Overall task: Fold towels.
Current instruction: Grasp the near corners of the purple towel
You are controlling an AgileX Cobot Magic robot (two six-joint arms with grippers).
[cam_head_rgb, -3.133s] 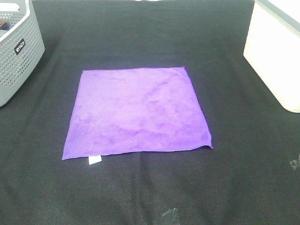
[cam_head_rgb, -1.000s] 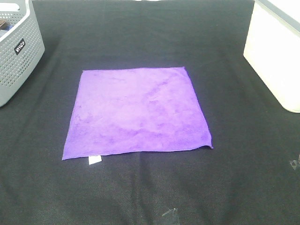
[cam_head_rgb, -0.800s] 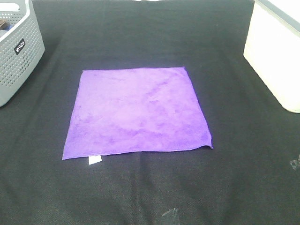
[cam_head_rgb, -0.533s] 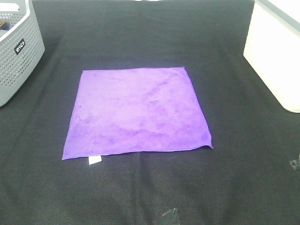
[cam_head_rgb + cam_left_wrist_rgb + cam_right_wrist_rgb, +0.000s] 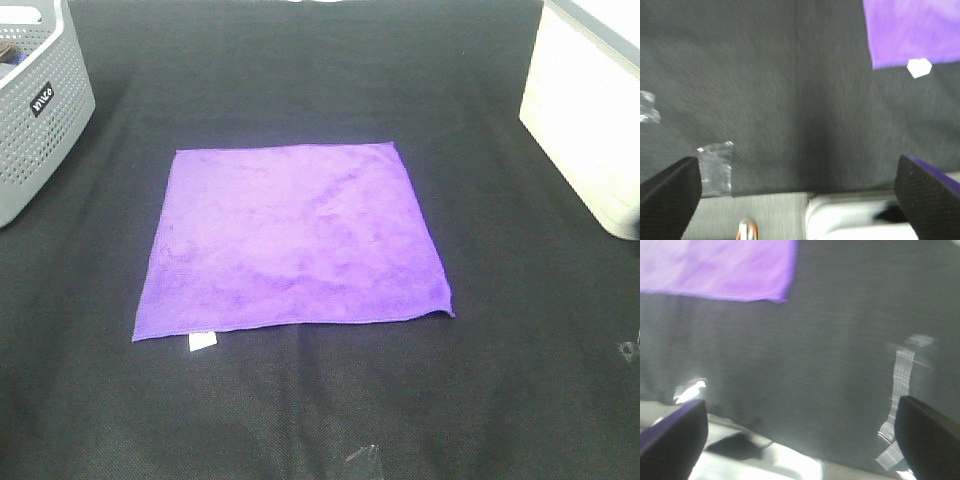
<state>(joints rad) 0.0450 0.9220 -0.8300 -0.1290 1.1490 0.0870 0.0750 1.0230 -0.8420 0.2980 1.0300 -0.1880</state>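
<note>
The bright purple towel point(image 5: 290, 235) lies flat and unfolded on the black table point(image 5: 300, 400), with its small white tag point(image 5: 203, 341) at the near left corner. Neither gripper shows in the exterior high view. In the left wrist view my left gripper point(image 5: 800, 197) is open and empty, its fingers point(image 5: 670, 197) wide apart over the table's near edge, with the towel's tagged corner point(image 5: 910, 30) and the tag point(image 5: 918, 67) ahead of it. In the right wrist view my right gripper point(image 5: 800, 437) is open and empty, away from the towel's near right corner point(image 5: 720, 267).
A grey perforated basket point(image 5: 40, 110) stands at the back left. A white box point(image 5: 585, 110) stands at the back right. Bits of clear tape point(image 5: 362, 462) stick to the table near the front edge, also seen in the left wrist view point(image 5: 715, 160) and right wrist view point(image 5: 900, 370).
</note>
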